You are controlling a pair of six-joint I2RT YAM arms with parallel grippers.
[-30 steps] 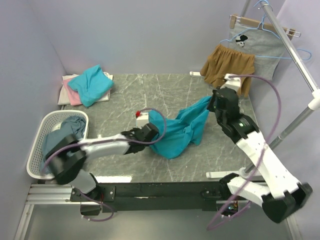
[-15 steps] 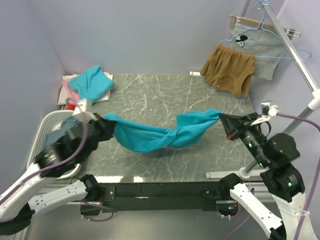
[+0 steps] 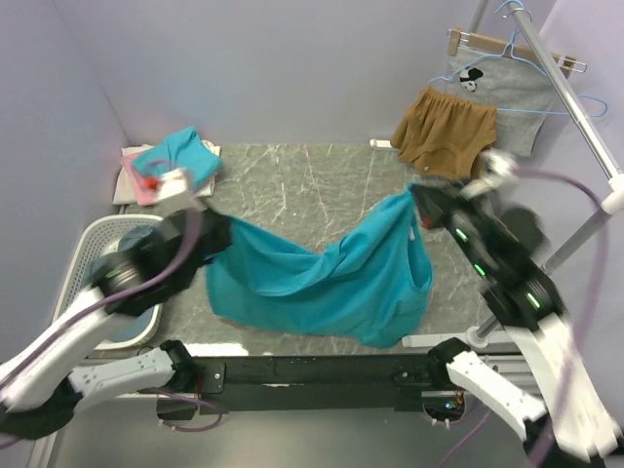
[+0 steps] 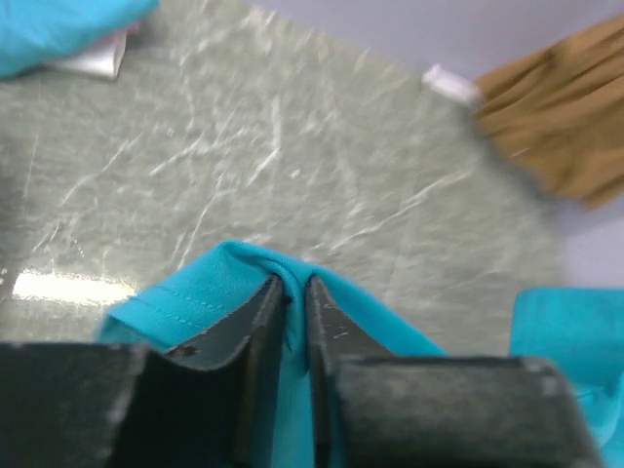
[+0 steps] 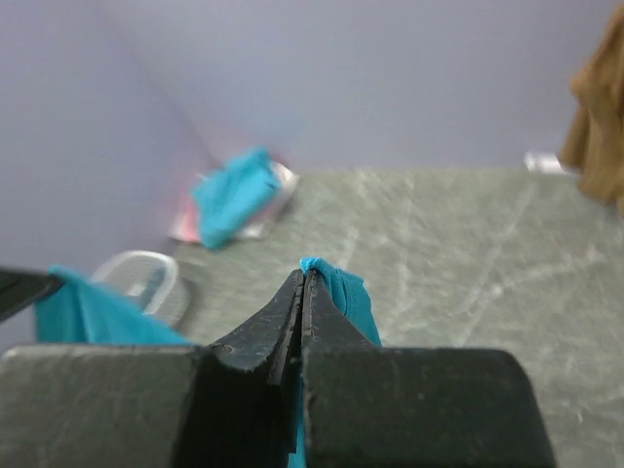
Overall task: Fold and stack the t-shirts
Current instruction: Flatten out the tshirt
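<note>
Between lilac walls (image 3: 292,68), a teal t-shirt (image 3: 331,283) hangs above the marbled table (image 3: 312,185).

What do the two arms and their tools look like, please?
The left arm and right arm have white links, black joints and purple cables. Green lights dot the right one; a white block with a red mark sits by the left wrist. The left tool and right tool each have two black tapering fingers.
</note>
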